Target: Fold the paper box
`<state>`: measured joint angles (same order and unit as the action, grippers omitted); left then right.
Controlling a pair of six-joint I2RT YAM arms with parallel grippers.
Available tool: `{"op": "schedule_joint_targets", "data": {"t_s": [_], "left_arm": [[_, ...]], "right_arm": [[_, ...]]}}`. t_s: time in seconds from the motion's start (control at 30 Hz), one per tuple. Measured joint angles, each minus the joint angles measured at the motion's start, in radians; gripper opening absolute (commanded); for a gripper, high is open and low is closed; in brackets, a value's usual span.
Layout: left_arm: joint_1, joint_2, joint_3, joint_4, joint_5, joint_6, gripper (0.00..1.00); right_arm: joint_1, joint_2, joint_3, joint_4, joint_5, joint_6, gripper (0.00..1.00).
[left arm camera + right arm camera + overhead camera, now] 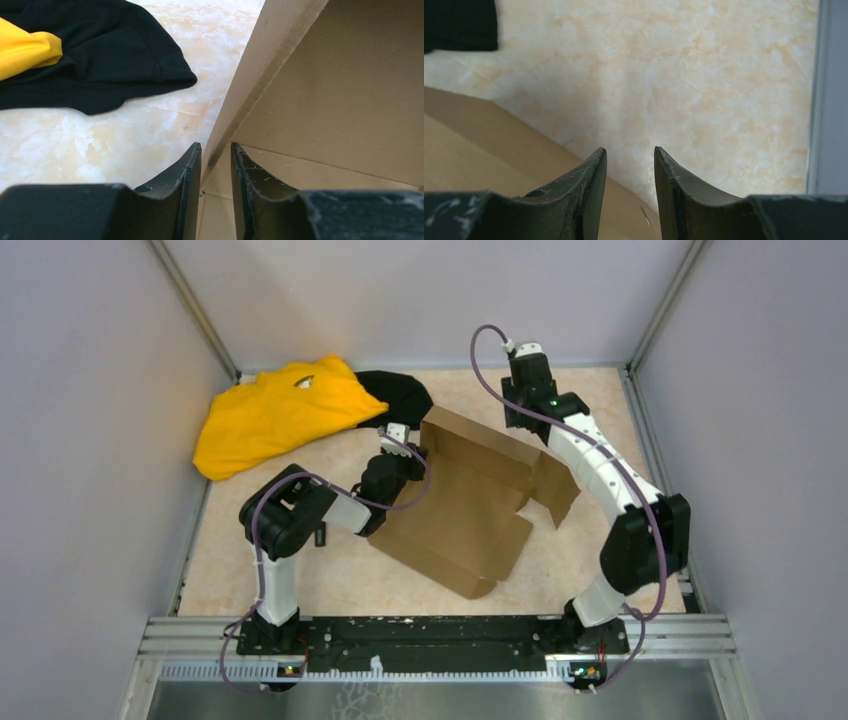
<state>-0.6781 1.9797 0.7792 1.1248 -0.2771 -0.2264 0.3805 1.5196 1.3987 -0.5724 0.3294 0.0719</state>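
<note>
The paper box (460, 510) is brown cardboard lying mid-table, partly folded, with its back and left walls raised and flaps spread at the right and front. My left gripper (408, 462) is at the box's left wall. In the left wrist view its fingers (216, 146) are closed narrowly over that upright wall's edge (240, 100), one finger outside and one inside. My right gripper (515, 405) hovers near the back of the table beyond the box's far edge. It is open (629, 149) over bare table, with the cardboard (469, 145) low to its left.
A yellow cloth (275, 415) lies at the back left, overlapping a black cloth (405, 390) just behind the box's left corner. The black cloth (100, 60) is close to the left gripper. Grey walls enclose the table, with a metal rail (440, 635) along the near edge.
</note>
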Motion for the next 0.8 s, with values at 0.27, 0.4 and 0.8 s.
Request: {"op": "schedule_joint_targets", "data": {"t_s": [0.27,0.4,0.8], "left_arm": [[0.0,0.0,0.0,0.037,0.027,0.035,0.44],[0.0,0.003,0.009,0.056,0.035,0.045,0.43],[0.001,0.07,0.076,0.08,0.035,0.048,0.34]], "right_arm": [[-0.023,0.277,0.254,-0.026,-0.131,0.005,0.33],[-0.023,0.389,0.354,-0.058,-0.204,0.008,0.26],[-0.005,0.425,0.28,-0.095,-0.386,0.01,0.21]]}}
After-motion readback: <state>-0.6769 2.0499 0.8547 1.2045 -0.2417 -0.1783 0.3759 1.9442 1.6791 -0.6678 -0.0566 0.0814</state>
